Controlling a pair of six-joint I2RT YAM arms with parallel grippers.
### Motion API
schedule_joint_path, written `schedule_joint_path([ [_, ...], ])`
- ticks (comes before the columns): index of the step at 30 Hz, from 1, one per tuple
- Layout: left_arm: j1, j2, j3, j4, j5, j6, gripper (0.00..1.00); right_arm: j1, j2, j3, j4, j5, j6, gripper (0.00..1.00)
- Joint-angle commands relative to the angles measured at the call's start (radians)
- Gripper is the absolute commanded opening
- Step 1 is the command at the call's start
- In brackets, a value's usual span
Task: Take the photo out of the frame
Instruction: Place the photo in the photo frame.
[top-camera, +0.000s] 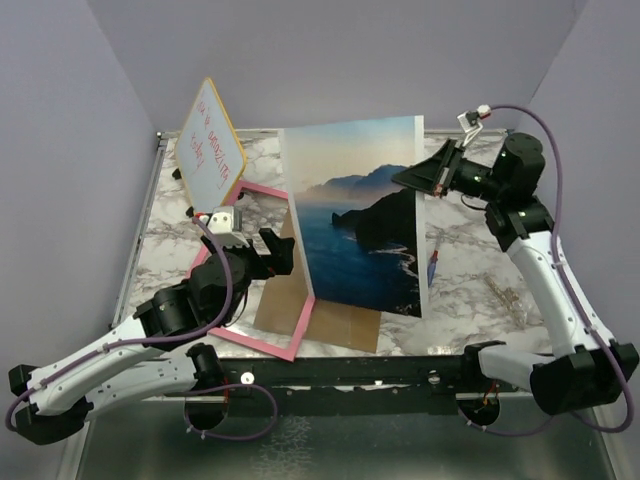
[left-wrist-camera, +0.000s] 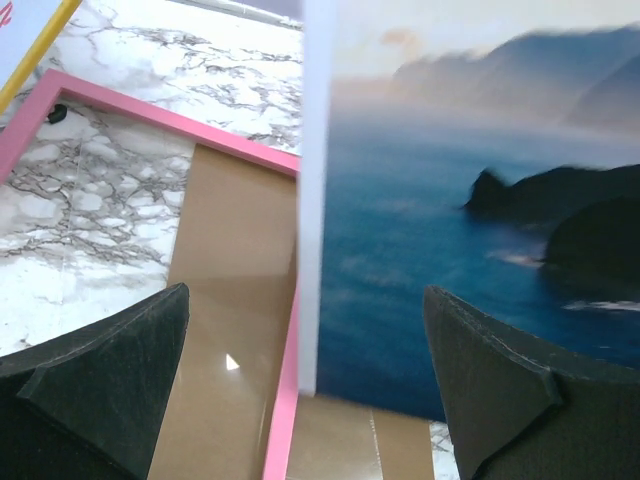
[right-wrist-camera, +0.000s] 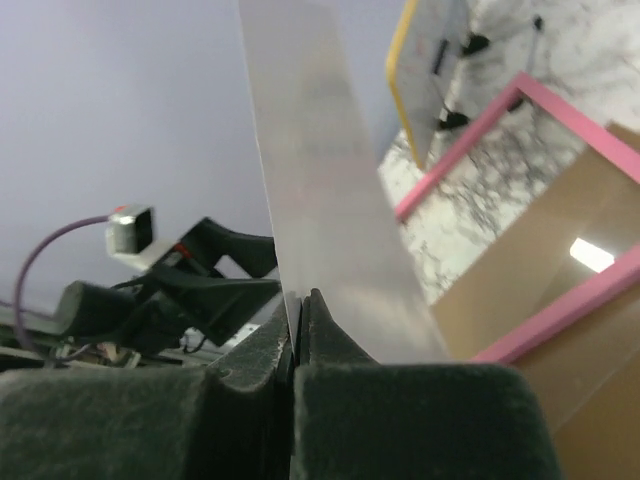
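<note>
Top external: photo (top-camera: 350, 230) pinched in R gripper (top-camera: 408, 178).

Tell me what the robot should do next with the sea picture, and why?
Probably the right gripper, shut on the photo, should carry it rightward and lay it on the bare table. The photo stands upright over the frame, and the left gripper is open, holding nothing.

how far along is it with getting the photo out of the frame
Done: the photo stands upright, out of the pink frame, which lies flat. In hand: the right gripper is shut on the photo's right edge; the left gripper is open, holding nothing. Left: the photo's lower edge is over the brown backing board, so it probably needs carrying clear and setting down.
</note>
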Motion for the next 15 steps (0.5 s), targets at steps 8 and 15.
schedule_joint_path([
  [8, 0.002, 0.044, 0.01, -0.034, 0.047, 0.036, 0.99, -0.011, 0.537, -0.145, 0.011, 0.09, -0.157, 0.01],
  [15, 0.005, 0.143, -0.005, -0.024, 0.115, 0.053, 0.99, -0.011, 0.617, -0.177, 0.058, 0.124, -0.18, 0.09],
])
